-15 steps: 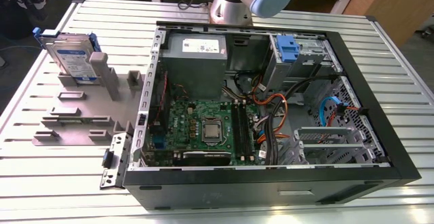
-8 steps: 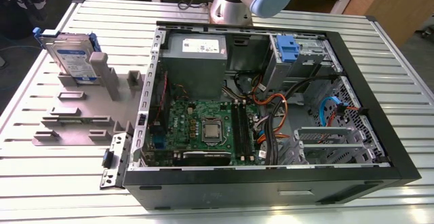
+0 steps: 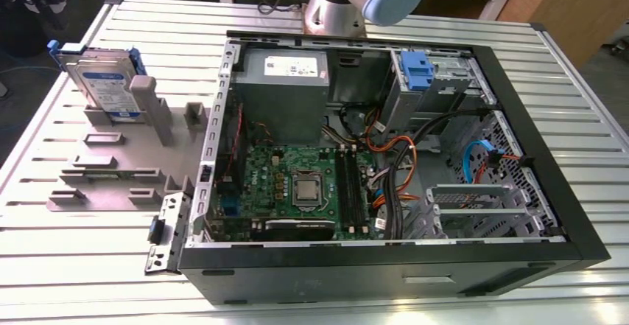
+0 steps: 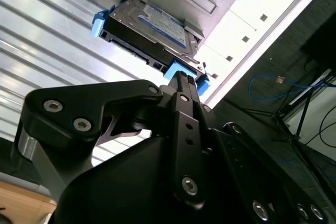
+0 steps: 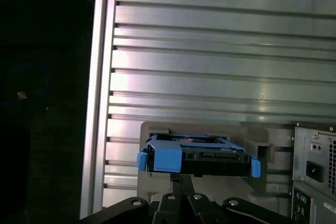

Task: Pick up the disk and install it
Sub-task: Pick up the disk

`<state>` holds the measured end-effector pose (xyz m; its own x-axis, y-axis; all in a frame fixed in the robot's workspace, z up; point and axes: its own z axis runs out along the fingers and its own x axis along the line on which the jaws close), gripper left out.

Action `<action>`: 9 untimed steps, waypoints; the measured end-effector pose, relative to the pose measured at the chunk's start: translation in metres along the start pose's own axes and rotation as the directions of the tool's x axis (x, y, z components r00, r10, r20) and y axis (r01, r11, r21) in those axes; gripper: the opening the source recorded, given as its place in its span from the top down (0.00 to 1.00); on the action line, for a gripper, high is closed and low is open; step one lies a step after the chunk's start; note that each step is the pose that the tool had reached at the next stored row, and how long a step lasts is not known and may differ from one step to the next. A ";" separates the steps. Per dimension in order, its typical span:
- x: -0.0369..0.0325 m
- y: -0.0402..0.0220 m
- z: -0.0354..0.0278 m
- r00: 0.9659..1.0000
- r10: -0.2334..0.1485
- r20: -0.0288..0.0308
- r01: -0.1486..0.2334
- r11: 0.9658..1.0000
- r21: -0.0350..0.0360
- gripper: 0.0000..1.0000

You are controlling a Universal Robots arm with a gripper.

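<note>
A slatted metal table [image 3: 79, 281] carries everything. On it lies an open black computer case [image 3: 344, 273], its inside facing up, and the robot arm [image 3: 359, 1] rises at the far edge of the table just behind that case. Toward the exterior view's left of the case, a flat grey fixture [image 3: 108, 163] with raised slots and posts lies on the slats. Inside the case, a grey power supply [image 3: 285, 82] sits at the far end, with the green motherboard [image 3: 294, 185] on the case floor in front of it. The disk [image 3: 103, 82] stands on edge in a slot at the far end of the fixture, outside the case and well apart from the drive bays; its blue carrier frame wraps the silver body, and the white-and-blue label faces outward. In both wrist views the disk [image 4: 149, 30] [image 5: 197, 158] sits upright in that slot, beyond the fingertips. The gripper [image 4: 181, 77] [image 5: 180, 178] points toward the disk but is apart from it, its fingers pressed together with nothing between them. A small blue latch [image 3: 417, 71] sits on a grey metal cage in the far corner of the case.
</note>
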<state>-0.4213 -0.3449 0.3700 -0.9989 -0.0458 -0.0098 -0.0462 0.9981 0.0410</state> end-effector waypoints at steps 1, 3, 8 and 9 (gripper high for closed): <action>0.0000 0.0000 0.0000 1.000 -0.005 0.000 0.005 1.000 0.000 0.89; 0.0000 0.0000 0.0000 1.000 -0.015 -0.001 0.015 1.000 0.000 0.89; 0.0000 0.0000 0.0000 0.999 -0.040 -0.002 0.040 0.999 0.000 0.89; 0.0000 0.0000 0.0000 0.999 -0.046 -0.002 0.046 0.999 -0.001 0.89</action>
<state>-0.4213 -0.3449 0.3700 -0.9957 -0.0917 -0.0099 -0.0920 0.9949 0.0410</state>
